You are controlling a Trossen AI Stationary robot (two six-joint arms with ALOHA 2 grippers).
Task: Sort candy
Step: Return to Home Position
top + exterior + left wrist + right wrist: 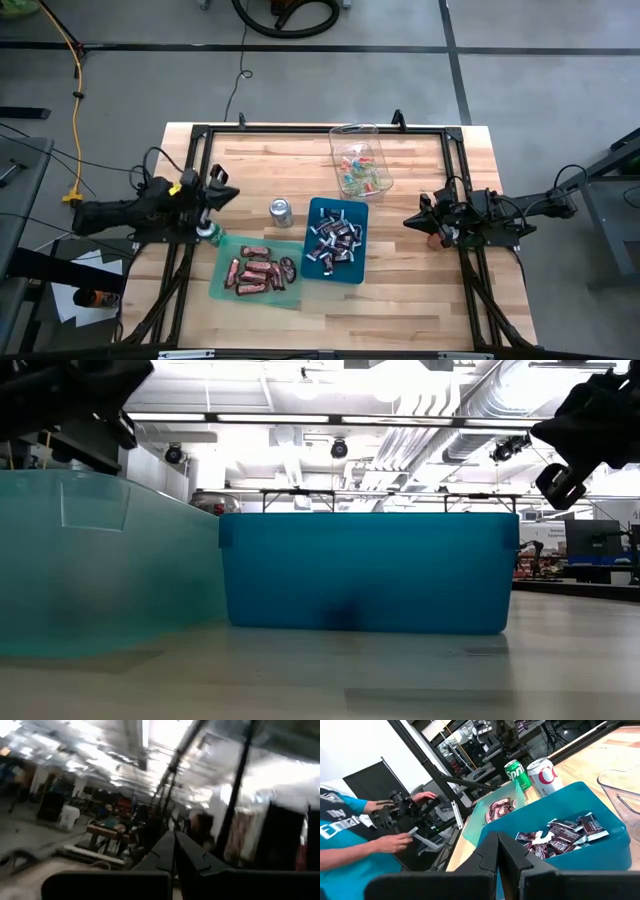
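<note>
1. Looking down from the high view, I see no loose candy on the bare wood of the table (420, 290); every piece I can find lies in a bin.
2. The dark red-brown bars (255, 270) are in the green bin (295, 298), at the front left of the group.
3. The brown-white chocolates (333, 243) are heaped in the blue bin (340, 278), just beside the green one. The right wrist view shows the same heap.
4. The small bright sweets (360, 172) sit in the clear bin (352, 132), behind the blue bin.
5. The left gripper (230, 192) hangs at the table's left edge, near the green bin. In its wrist view the fingers are pressed together with nothing between them.
6. The right gripper (410, 221) hangs toward the table's right side, pointing at the blue bin but clear of it. Its fingers are also pressed together and empty.
7. A silver can (281, 211) and a green can (209, 236) stand on the wood near the bins. They are not candy, so I leave them.
8. My judgement is that the sorting itself is done, with three kinds in three bins. All that seems left is parking both arms at rest.
9. A person (350, 840) shows beyond the table in the right wrist view, both hands on a device.
</note>
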